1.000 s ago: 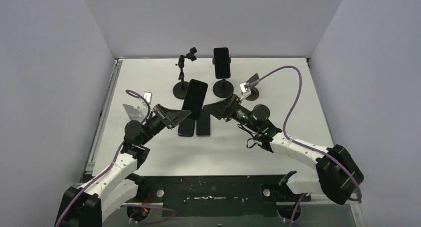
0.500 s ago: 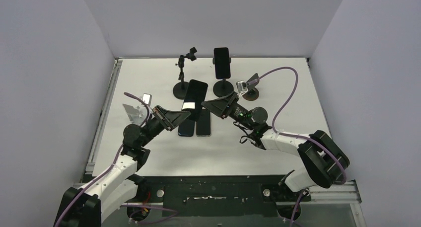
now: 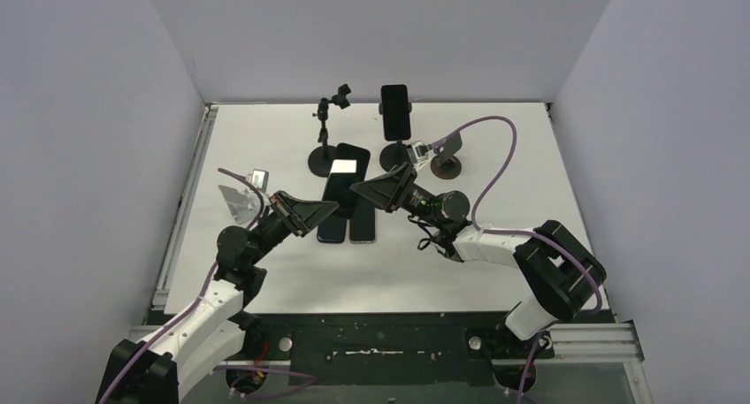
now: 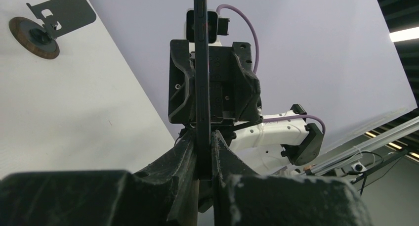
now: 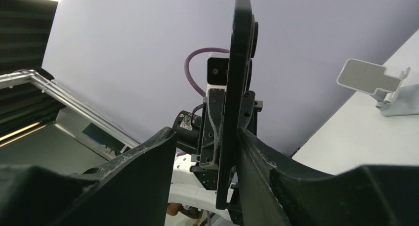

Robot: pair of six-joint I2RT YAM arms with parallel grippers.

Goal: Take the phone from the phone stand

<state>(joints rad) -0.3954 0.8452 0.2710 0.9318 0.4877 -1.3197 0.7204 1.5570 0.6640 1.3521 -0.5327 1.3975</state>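
A black phone (image 3: pixel 345 179) is held tilted in the air above the middle of the table. My left gripper (image 3: pixel 329 208) is shut on its lower edge; the left wrist view shows the phone (image 4: pixel 200 63) edge-on between my closed fingers (image 4: pixel 202 137). My right gripper (image 3: pixel 358 189) is open, with its jaws on either side of the phone's right side. In the right wrist view the phone (image 5: pixel 239 63) stands between the spread fingers (image 5: pixel 205 132), close to the right one. An empty black clamp stand (image 3: pixel 324 139) stands just behind.
Two more phones (image 3: pixel 332 228) (image 3: pixel 363 226) lie flat under the held one. Another phone (image 3: pixel 395 111) sits upright on a black stand at the back. A stand with a tilted plate (image 3: pixel 447 153) is to its right. A white stand (image 3: pixel 237 199) is by the left arm.
My right gripper has moved left and now has its open jaws around the phone. The phone has kept about the same tilt in my left gripper.
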